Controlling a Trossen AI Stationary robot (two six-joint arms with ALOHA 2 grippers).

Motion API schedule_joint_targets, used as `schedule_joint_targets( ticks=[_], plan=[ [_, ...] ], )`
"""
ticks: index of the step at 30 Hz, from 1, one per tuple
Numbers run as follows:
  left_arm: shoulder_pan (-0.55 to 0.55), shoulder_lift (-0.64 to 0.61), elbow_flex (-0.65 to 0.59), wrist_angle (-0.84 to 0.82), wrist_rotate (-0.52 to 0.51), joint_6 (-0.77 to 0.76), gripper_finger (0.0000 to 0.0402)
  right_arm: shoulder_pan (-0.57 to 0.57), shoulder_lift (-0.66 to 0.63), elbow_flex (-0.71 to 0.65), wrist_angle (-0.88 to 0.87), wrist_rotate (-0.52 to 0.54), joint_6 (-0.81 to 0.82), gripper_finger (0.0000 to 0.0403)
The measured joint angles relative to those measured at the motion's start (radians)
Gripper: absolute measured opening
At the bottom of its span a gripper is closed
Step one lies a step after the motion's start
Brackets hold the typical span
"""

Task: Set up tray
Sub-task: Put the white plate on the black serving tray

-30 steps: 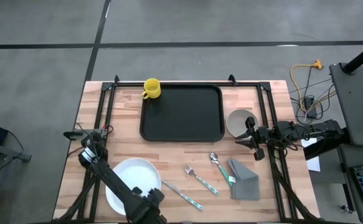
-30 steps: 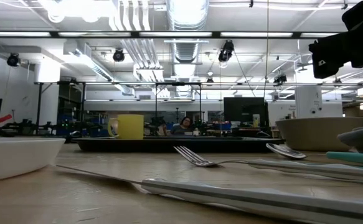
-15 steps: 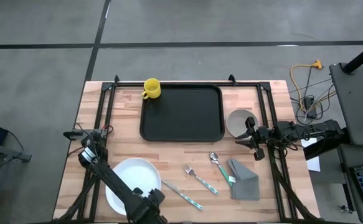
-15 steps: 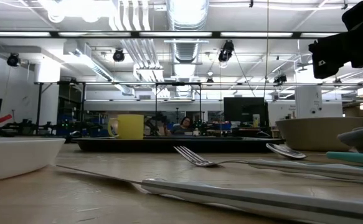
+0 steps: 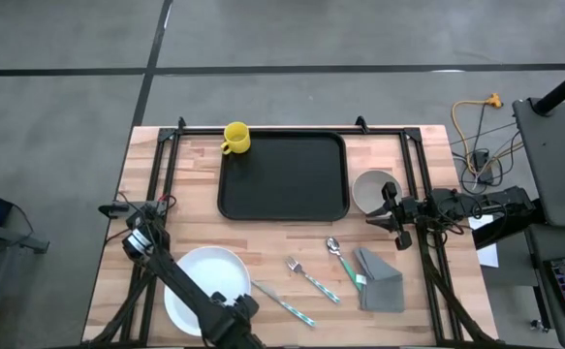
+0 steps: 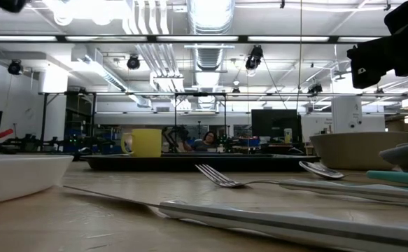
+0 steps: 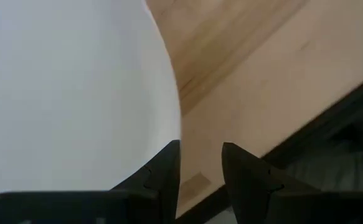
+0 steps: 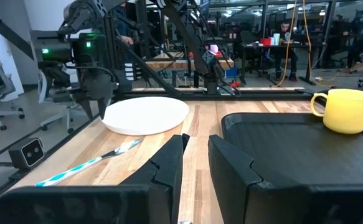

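Observation:
The black tray (image 5: 282, 176) lies at the table's far middle, with a yellow mug (image 5: 235, 137) at its far left corner. A round white plate (image 5: 203, 283) lies flat at the near left. My left gripper (image 7: 200, 152) points down over the plate's near right rim (image 7: 174, 106). It is open, with one finger over the plate and one over the wood, and I cannot tell whether it touches. My right gripper (image 8: 197, 155) is level at the right edge beside a light grey bowl (image 5: 373, 190). It is open by a narrow gap with nothing between its fingers.
A knife (image 5: 284, 302), a fork (image 5: 311, 279), a spoon (image 5: 340, 257) and a folded grey napkin (image 5: 379, 279) lie on the wood at the near right. Black frame rails (image 5: 166, 165) run along the table's left, far and right sides.
My left gripper has sunk a little toward the plate's rim, still pointing down, and its arm now shows at the low view's top left corner. Nothing on the table has moved.

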Motion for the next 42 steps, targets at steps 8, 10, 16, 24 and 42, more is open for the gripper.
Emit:
schedule_joint_targets(
  ticks=[8,10,16,24,42],
  plan=[
    [0.001,0.002,-0.028,0.007,0.001,0.001,0.01,0.0,0.0,0.0,0.0,0.0,0.0,0.0068],
    [0.001,0.002,-0.025,0.008,0.001,0.001,0.01,0.0,0.0,0.0,0.0,0.0,-0.001,0.0068],
    [0.002,0.002,-0.03,0.01,0.001,0.001,0.01,0.0,0.0,0.0,0.0,0.001,-0.001,0.0068],
    [0.003,0.002,-0.083,0.014,0.001,0.001,0.01,0.0,0.0,0.0,0.0,0.001,-0.001,0.0068],
    [0.01,-0.001,-0.091,-0.005,0.026,0.091,0.0003,0.0,0.0,0.0,0.0,0.001,0.0,0.0068]
  ],
)
